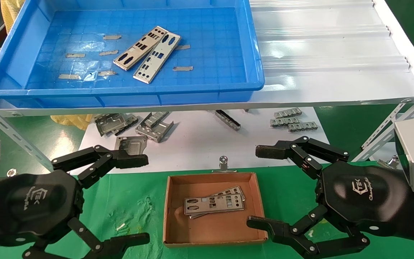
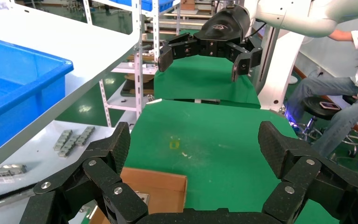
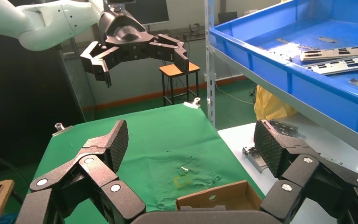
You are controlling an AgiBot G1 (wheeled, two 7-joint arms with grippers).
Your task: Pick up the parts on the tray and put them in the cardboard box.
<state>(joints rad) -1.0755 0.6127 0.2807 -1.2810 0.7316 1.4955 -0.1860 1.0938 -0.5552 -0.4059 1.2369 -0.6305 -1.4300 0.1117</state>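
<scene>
Two silver parts (image 1: 147, 53) lie side by side on the floor of the blue tray (image 1: 120, 95), which sits on the upper shelf; they also show in the right wrist view as parts (image 3: 340, 58) in the tray (image 3: 279, 65). The cardboard box (image 1: 173, 216) rests on the green cloth and holds two stacked parts (image 1: 214, 205). My left gripper (image 1: 146, 198) hangs open to the box's left, empty. On the box's right, my right gripper (image 1: 255, 187) is open and empty too. A box corner (image 2: 165, 186) shows under the left gripper (image 2: 193, 144), and a box wall (image 3: 214, 196) under the right gripper (image 3: 191, 140).
Bent grey brackets (image 1: 135, 126) and small slotted strips (image 1: 291, 120) lie on a white sheet below the shelf. A white ribbed panel (image 1: 329, 43) fills the shelf right of the tray. A metal clip (image 1: 223, 162) stands just behind the box. Slanted shelf struts (image 1: 390, 122) run beside both arms.
</scene>
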